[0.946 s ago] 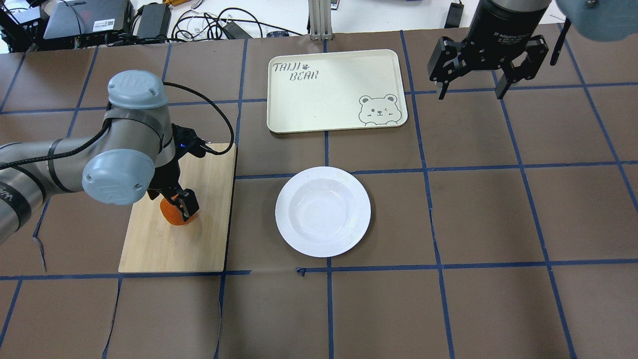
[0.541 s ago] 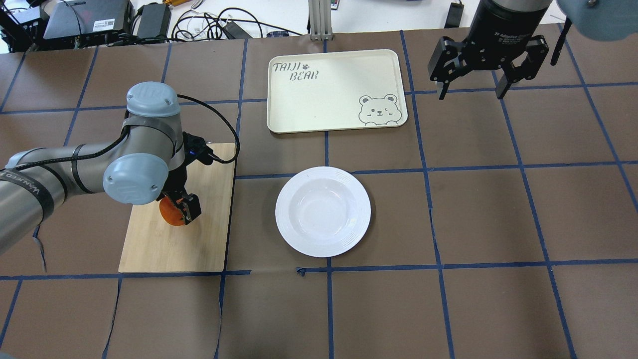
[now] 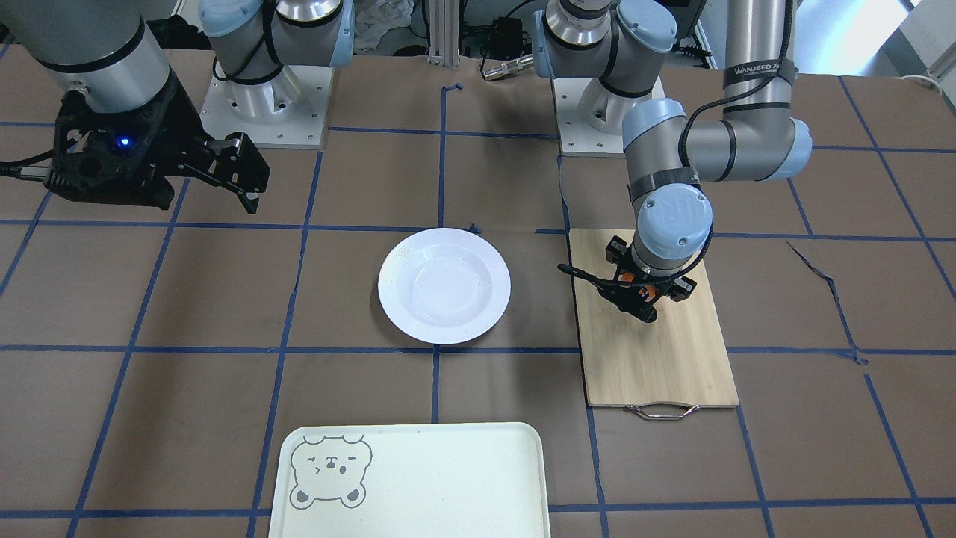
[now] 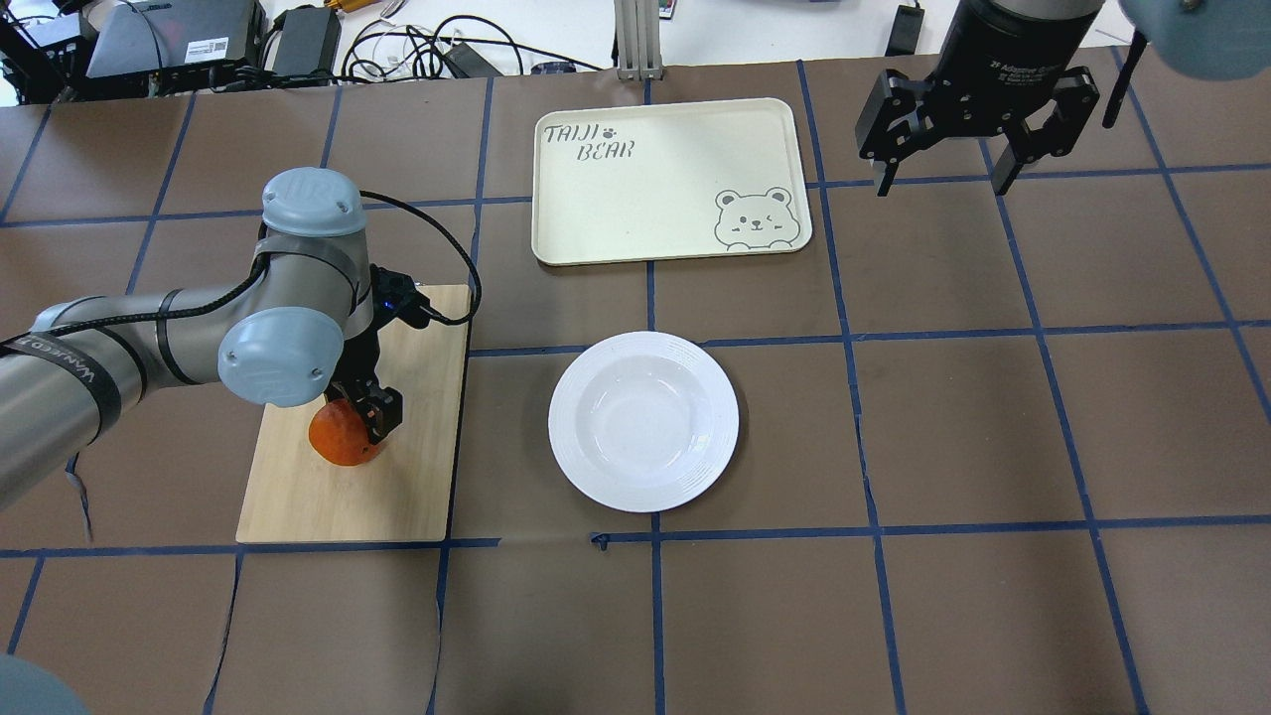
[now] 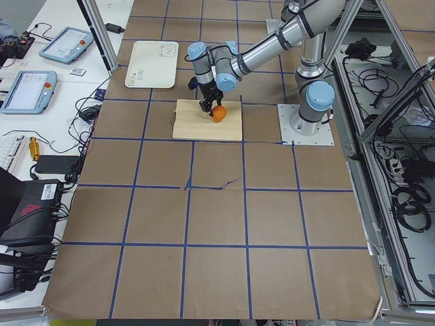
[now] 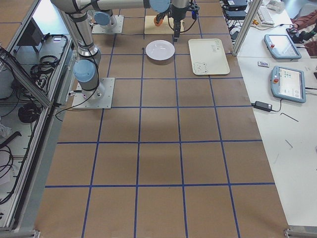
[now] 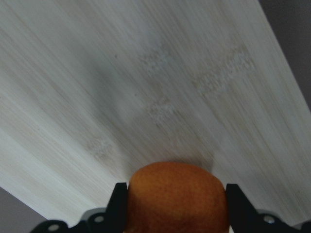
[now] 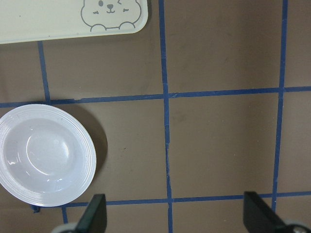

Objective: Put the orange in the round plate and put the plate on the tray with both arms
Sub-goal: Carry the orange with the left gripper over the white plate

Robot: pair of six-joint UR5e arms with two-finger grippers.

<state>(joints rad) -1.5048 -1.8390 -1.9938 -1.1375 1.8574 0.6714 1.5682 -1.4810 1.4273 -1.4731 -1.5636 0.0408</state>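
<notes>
My left gripper (image 4: 359, 415) is closing on the orange (image 4: 336, 439), which sits on a bamboo board. In the left wrist view the orange (image 7: 177, 198) fills the gap between both fingers (image 7: 119, 204) and casts a shadow on the wood. The front-facing view shows only a sliver of the orange (image 3: 644, 292) under the wrist. The round plate (image 4: 643, 421) (image 3: 444, 285) (image 8: 46, 154) sits empty at mid-table. Beyond it lies the tray (image 4: 655, 189) (image 3: 433, 478) (image 8: 43, 22), also empty. My right gripper (image 4: 939, 184) (image 8: 176, 216) hovers open, high to the tray's right.
The bamboo cutting board (image 4: 407, 477) (image 3: 661, 362) lies left of the plate, its metal handle (image 3: 661, 409) on the far side from the robot. Cables and electronics (image 4: 298, 40) crowd the far table edge. Both arm bases (image 3: 261, 93) stand at the near edge.
My left arm's wrist came down over the board, and the open gripper began closing on the orange; more of the orange now shows from under the gripper. The right gripper stayed in place, still open.
</notes>
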